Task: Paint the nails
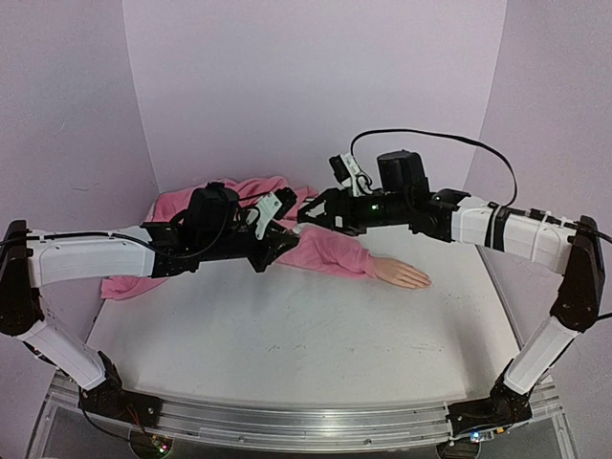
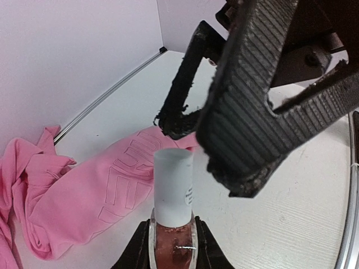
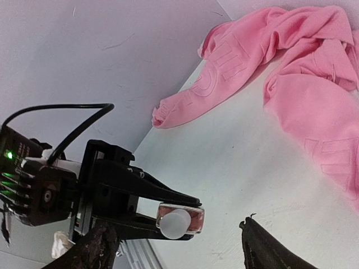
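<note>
Nearest to the left wrist lens, a tiny pinkish bottle (image 2: 173, 249) with a pale cap (image 2: 173, 188) is standing upright, and the left gripper (image 2: 173, 255) is clamping its glass body from both sides. Just above the cap, at about 1 o'clock, the right gripper (image 2: 199, 148) is hanging with its jaws wide apart; whether a finger is touching the cap I cannot tell. In the top view the two grippers are meeting above the white table (image 1: 287, 335), toward 12 o'clock from its middle. The mannequin hand (image 1: 402, 274) is lying flat on the table at about 2 o'clock, well apart from both grippers, and its fingertips are pointing to 4 o'clock. The nails (image 1: 424, 282) are too small to judge. Its pink sleeve (image 1: 330, 256) is running away toward 10 o'clock, under the grippers.
</note>
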{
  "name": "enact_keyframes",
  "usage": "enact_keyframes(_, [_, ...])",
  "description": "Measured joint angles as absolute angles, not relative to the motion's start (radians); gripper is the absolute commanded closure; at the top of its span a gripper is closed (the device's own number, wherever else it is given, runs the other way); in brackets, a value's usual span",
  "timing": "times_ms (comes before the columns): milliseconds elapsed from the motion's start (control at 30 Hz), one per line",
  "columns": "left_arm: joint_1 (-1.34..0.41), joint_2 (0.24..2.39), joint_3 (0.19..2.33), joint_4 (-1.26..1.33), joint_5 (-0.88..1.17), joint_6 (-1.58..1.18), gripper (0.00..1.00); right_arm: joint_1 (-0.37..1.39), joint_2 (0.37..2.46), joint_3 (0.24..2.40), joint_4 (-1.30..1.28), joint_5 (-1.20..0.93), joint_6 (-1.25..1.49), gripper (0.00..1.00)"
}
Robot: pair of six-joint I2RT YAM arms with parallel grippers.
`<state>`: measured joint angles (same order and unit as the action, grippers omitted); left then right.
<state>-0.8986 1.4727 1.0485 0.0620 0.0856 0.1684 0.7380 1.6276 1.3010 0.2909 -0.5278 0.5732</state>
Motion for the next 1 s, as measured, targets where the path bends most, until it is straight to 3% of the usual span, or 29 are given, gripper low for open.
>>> enact_keyframes(200, [-0.911, 1.473, 1.048, 0.062, 0.049, 0.168, 1.0, 0.764, 1.637, 1.314, 0.291, -0.522, 0.607, 0.34])
enact_keyframes(300, [-0.916, 1.473, 1.048, 0.062, 0.049, 0.171, 1.0, 0.782, 1.651, 1.324, 0.292, -0.521, 0.614, 0.42])
enact_keyframes(667, [-0.92, 1.46, 1.042, 0.067, 0.046, 0.187, 1.0, 0.787, 1.672, 1.324, 0.301, -0.48, 0.641, 1.0])
enact_keyframes(867, [-0.915, 1.44, 1.024, 0.071, 0.087, 0.186, 1.0, 0.784, 1.672, 1.319, 0.313, -0.527, 0.591, 1.0])
enact_keyframes(1000, [-0.859, 1.396, 0.996, 0.054, 0.326, 0.161, 1.0, 0.772, 1.672, 1.304, 0.335, -0.702, 0.419, 1.0])
